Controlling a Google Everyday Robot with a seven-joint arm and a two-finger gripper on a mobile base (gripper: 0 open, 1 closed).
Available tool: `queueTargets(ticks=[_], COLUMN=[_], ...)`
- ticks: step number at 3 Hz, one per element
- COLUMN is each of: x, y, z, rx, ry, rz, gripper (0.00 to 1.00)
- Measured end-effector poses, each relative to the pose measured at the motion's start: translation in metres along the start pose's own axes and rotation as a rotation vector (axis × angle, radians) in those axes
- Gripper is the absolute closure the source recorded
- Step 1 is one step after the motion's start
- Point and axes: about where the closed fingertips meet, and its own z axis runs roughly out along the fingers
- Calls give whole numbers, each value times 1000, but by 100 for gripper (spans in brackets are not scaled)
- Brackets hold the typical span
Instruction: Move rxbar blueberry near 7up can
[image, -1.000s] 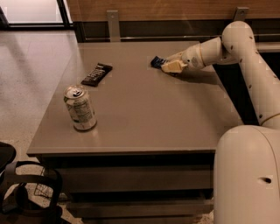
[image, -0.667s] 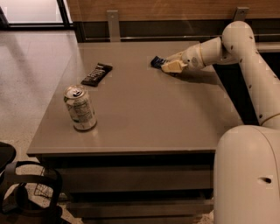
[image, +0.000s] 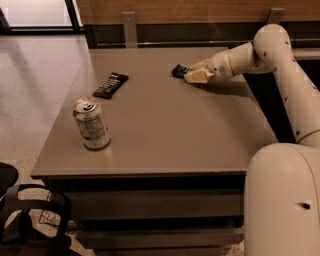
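Pincer (image: 190, 74) low over far tabletop (image: 165, 125), rxbar blueberry (image: 178, 70) at its tip — hold cannot be told.

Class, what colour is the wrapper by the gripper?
Dark blue: the small rxbar blueberry, at the gripper, far side of table; camera view.

You are looking at what reads as an office or lab building rather than a home. A plain grey bench (image: 165, 135) stands on a pale, polished speckled floor (image: 35, 75), backed by a wood-panelled wall (image: 200, 10) with metal brackets (image: 129, 27) and a dark door frame (image: 72, 12) at the far left. Your gripper (image: 192, 74) sits low over the bench's far right part.
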Motion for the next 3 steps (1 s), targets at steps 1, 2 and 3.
queueTargets(ticks=[1, 2, 3], x=[0, 0, -15], y=[0, 0, 8], z=[0, 0, -29], rx=[0, 0, 57], ry=[0, 0, -10], rz=[0, 0, -37], gripper=[100, 100, 100])
